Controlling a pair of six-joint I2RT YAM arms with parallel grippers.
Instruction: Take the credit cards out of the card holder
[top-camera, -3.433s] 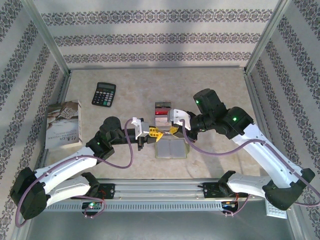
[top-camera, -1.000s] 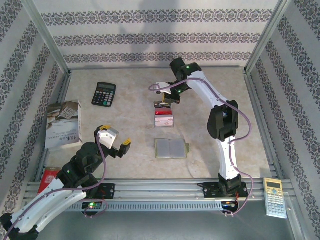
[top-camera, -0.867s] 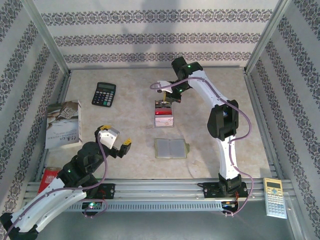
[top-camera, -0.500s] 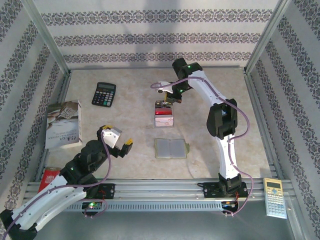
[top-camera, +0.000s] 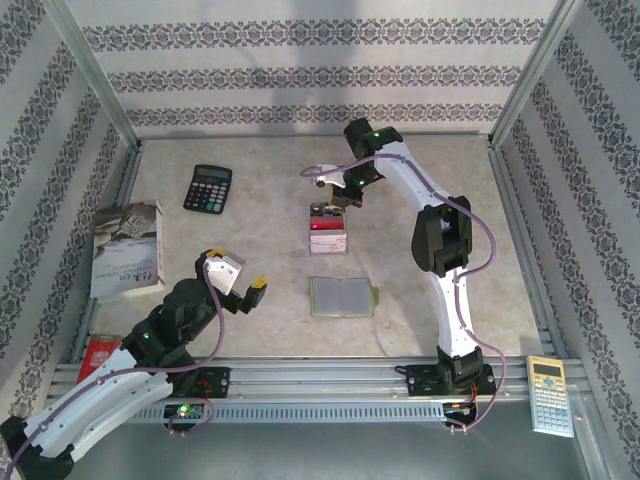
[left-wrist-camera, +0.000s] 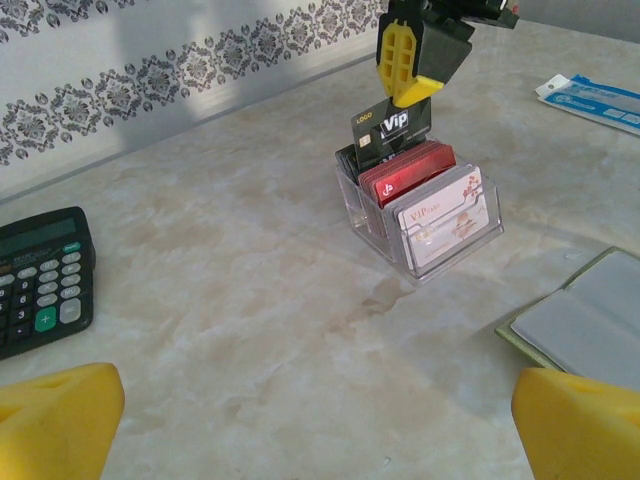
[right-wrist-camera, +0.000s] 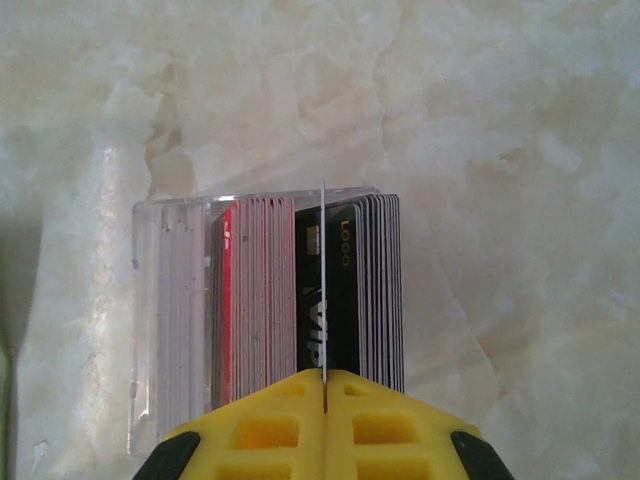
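Well left of the clear card stand (left-wrist-camera: 425, 268), a black calculator (top-camera: 208, 187) lies on the table (top-camera: 250, 230). Left of the stand and nearer the arm bases, the left fingers (top-camera: 257, 285) hang spread wide apart, gripping nothing. Directly above the stand, the right fingers (left-wrist-camera: 405, 55) are clamped on the top edge of a dark grey card (left-wrist-camera: 392, 135) at its rear compartment. Red cards (left-wrist-camera: 410, 175) fill the middle, pinkish-white cards (left-wrist-camera: 445, 215) the front. Near the stand, towards the bases, the olive card holder (top-camera: 343, 297) lies open.
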